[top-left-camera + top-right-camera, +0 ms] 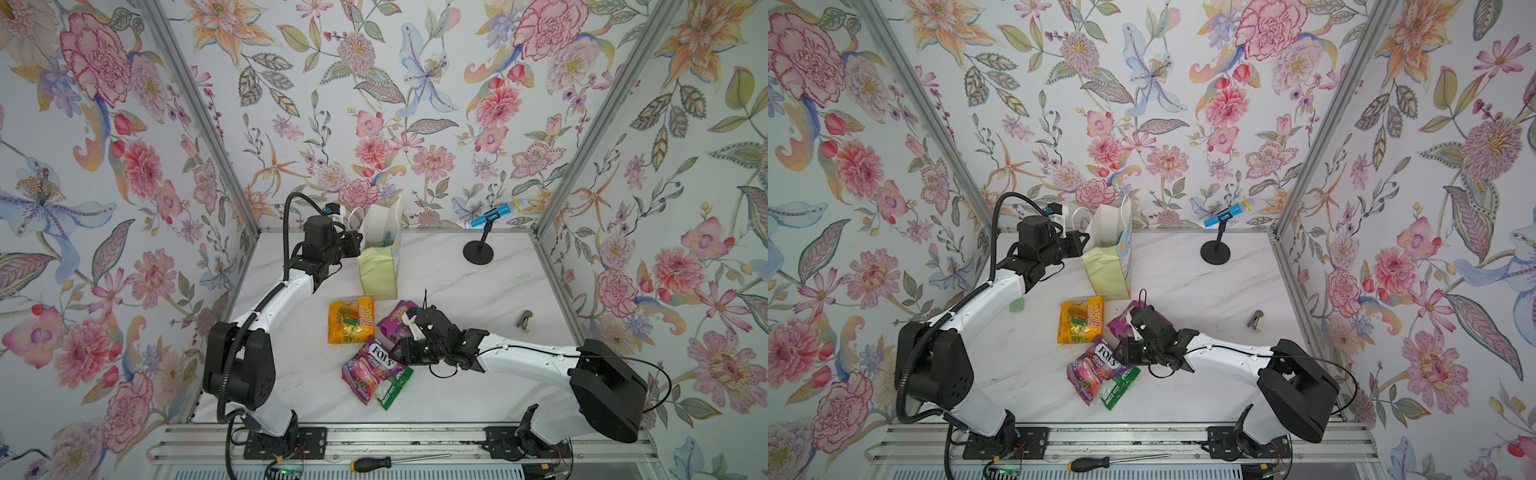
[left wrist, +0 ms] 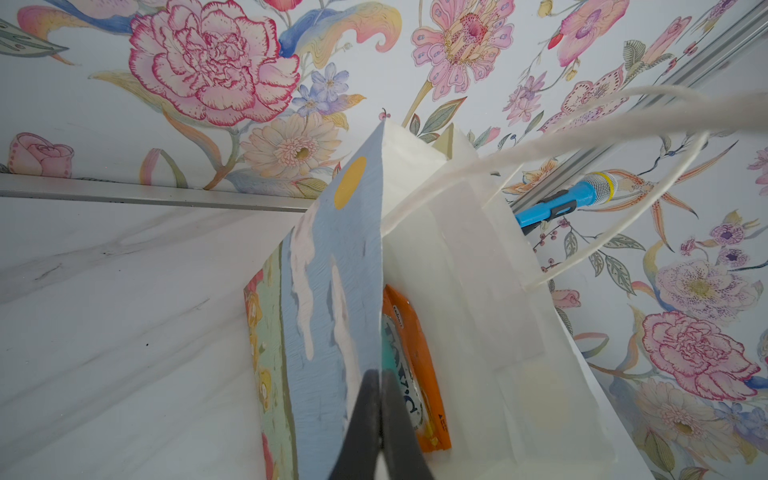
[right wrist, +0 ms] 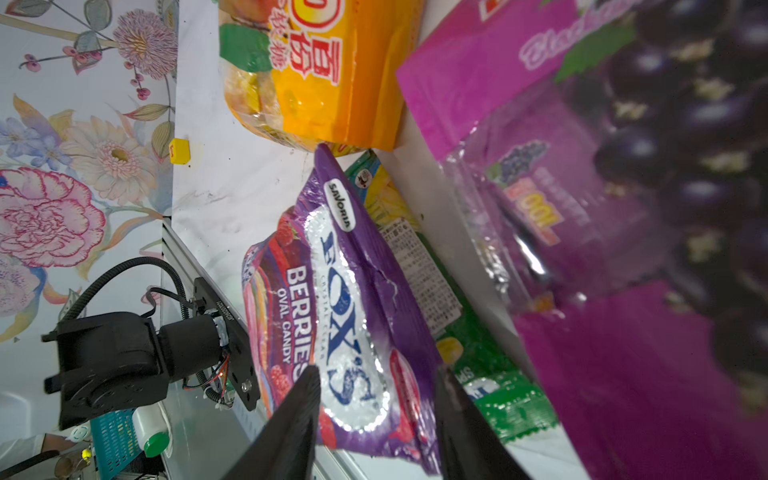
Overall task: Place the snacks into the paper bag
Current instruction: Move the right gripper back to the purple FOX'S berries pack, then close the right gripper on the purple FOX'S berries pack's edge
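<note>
- Between the half-open fingers of the right gripper [image 3: 378, 374] lies the purple-red FOX'S packet [image 3: 353, 299], flat on the marble table [image 1: 457, 291]. The fingers straddle it and hold nothing.
- Tucked under that packet's edge, beside the gripper, is a green packet [image 1: 392, 386]. Just beyond the gripper, toward the bag, sit the purple grape packet [image 1: 392, 322] and the orange-yellow packet [image 1: 351, 320]. That makes 4 packets out on the table.
- The left gripper [image 2: 379, 378] is pinched shut on the blue-printed wall of the paper bag [image 2: 332, 270], near its rim. The bag stands upright, well beyond the right gripper.
- Inside the bag, 1 orange packet [image 2: 419, 353] stands on edge against the gripped wall, right beside the left gripper's fingers. A sliver of teal shows next to it, and I cannot tell if that is a 2nd packet.
- Risk: the glossy film could slip or crumple out of a pinch on a flat-lying packet.
- Risk: the green packet underneath could be dragged along or flicked aside as the FOX'S packet lifts.
- Risk: the bag's mouth is narrow and its white handles [image 2: 582, 143] loop across it, so a packet could snag there.
- Risk: a hard push into the tall bag could tip it or tear the pinched wall.
</note>
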You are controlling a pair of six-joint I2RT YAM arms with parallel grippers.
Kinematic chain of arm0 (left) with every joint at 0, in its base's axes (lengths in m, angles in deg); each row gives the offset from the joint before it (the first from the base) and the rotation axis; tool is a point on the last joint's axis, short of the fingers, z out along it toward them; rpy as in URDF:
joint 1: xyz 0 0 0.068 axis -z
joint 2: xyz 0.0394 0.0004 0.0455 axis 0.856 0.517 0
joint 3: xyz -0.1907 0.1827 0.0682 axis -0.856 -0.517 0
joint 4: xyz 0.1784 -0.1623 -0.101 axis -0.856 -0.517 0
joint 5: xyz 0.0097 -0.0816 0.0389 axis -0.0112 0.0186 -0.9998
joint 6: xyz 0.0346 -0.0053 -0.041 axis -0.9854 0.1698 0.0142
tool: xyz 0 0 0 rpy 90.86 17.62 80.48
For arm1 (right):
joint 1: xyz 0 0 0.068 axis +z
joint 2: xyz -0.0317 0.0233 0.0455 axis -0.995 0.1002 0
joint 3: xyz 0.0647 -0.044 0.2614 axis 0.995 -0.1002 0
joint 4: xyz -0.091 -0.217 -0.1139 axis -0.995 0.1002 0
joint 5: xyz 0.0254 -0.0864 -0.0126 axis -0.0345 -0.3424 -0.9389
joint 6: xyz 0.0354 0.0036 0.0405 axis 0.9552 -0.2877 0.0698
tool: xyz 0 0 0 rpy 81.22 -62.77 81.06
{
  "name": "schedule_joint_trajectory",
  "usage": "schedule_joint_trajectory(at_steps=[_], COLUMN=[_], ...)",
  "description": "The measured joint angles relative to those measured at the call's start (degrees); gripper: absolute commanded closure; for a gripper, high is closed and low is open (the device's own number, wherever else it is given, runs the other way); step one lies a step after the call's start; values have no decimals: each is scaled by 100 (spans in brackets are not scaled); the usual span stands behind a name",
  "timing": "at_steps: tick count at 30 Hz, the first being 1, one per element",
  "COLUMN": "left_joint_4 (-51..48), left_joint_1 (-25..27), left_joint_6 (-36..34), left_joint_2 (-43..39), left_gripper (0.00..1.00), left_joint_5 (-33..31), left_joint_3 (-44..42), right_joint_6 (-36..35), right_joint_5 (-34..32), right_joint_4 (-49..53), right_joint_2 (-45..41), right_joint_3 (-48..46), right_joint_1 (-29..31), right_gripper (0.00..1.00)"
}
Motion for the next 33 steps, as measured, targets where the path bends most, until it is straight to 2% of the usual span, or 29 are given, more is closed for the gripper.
schedule_joint_trajectory(at_steps=[15, 23, 33], left_joint_4=[0, -4, -2], left_joint_1=[0, 0, -2], left_joint_6=[-2, 0, 0], left_joint_2=[-26, -57, -63], left_gripper=[100, 100, 100], left_joint_5=[0, 0, -2], left_joint_3=[-24, -50, -61], right_joint_6=[214, 317, 566], right_joint_5=[540, 577, 850], right_joint_4=[-350, -352, -831], right_joint_2=[203, -76, -4], right_joint_3=[-280, -603, -678], right_joint_1=[-96, -227, -238], right_gripper=[51, 50, 51])
